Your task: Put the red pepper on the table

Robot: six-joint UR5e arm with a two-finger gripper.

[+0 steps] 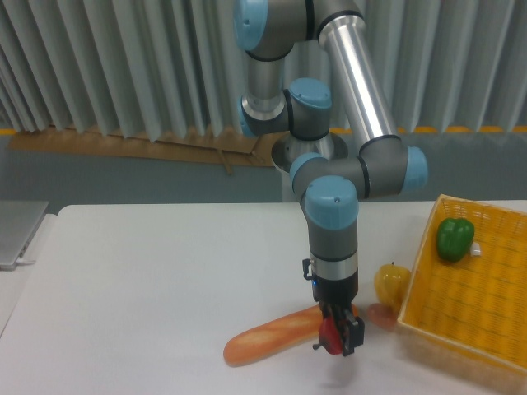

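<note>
- Pepper first: we see the red pepper (331,336) between the dark fingers of the gripper (338,341), which is clamped on it from above. Only a small red part shows, the rest is hidden by the fingers.
- It is low over the desk (148,280), in front of the right end of the baguette (276,335). We think it is not resting on the surface, because a faint shadow lies below it, but we cannot be sure.
- We judge the task as nearly complete: the pepper is in the gripper and held near to the desk. What is left is to lower it the last bit, open the gripper and lift away.
- We cannot tell exactly which way the pepper points. The stem sticks out at its left, but the long axis cannot be read from the small red patch.
- Around it: a yellow pepper (392,282) and a small brown object (380,313) lie just beside the basket, and a green pepper (454,238) sits inside the basket.
</note>
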